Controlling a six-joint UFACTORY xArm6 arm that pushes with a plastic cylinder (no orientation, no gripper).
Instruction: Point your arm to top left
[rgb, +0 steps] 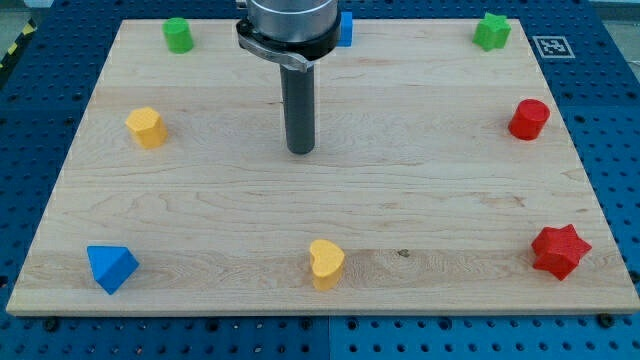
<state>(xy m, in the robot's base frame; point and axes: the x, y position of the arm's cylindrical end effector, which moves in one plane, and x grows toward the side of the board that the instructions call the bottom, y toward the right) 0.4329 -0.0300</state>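
My tip (300, 150) rests on the wooden board (420, 180), a little above its middle and slightly to the view's left. It touches no block. At the view's top left stands a green cylinder-like block (178, 34). A yellow hexagon-like block (146, 127) lies to the left of my tip. A blue block (345, 28) is partly hidden behind the arm at the top.
A green star block (491, 31) sits at the top right. A red cylinder (529, 119) and a red star (559, 250) lie along the right side. A yellow heart (326, 264) is at the bottom centre, a blue triangle (110, 268) at the bottom left.
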